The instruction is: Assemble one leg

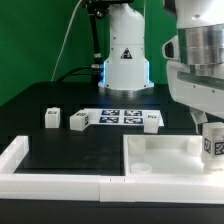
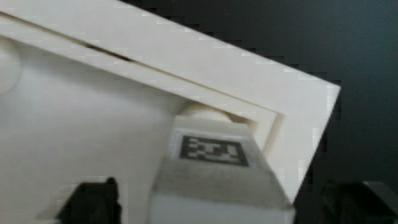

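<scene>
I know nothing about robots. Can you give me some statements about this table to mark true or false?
1. Three loose legs sit on the black table. True.
2. The pincer is at the exterior view's left. False: it is at the right, above a fourth leg.
3. That leg is at a corner of the white panel. True.
4. The marker board lies on the panel. False: it lies on the table.

White blocky leg (image 1: 213,144) (image 2: 215,160), tag showing, upright at the white panel's (image 1: 165,150) corner
</scene>
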Robot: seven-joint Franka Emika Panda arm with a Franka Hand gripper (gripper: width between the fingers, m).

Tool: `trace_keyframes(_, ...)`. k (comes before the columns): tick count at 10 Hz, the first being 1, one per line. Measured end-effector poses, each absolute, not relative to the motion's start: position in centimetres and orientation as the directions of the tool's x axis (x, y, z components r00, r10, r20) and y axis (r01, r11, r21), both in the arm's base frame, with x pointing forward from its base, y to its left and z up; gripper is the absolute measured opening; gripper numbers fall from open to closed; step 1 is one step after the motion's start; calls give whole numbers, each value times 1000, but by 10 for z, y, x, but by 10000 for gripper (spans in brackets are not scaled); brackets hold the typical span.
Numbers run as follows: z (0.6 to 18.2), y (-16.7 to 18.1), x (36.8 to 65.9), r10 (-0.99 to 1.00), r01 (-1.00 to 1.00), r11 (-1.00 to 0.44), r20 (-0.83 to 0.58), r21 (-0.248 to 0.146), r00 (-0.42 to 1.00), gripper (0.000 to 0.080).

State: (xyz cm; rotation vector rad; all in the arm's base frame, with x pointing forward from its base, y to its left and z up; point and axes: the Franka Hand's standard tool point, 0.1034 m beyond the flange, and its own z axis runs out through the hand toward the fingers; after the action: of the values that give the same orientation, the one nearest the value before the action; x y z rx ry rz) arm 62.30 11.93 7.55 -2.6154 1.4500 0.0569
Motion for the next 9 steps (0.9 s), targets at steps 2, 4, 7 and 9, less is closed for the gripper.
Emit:
trace_keyframes(2,74,120,622,-664,-667,-734,-69,-131,745,645)
trace_keyframes(4,74,119,622,-464,-464,-875,-32,-140,885,649)
trace_keyframes(7,76,122,624,-88,-84,-992,33,-96,996,649)
trace_keyframes(9,78,122,626,93,96,-994,55,-59,994,649)
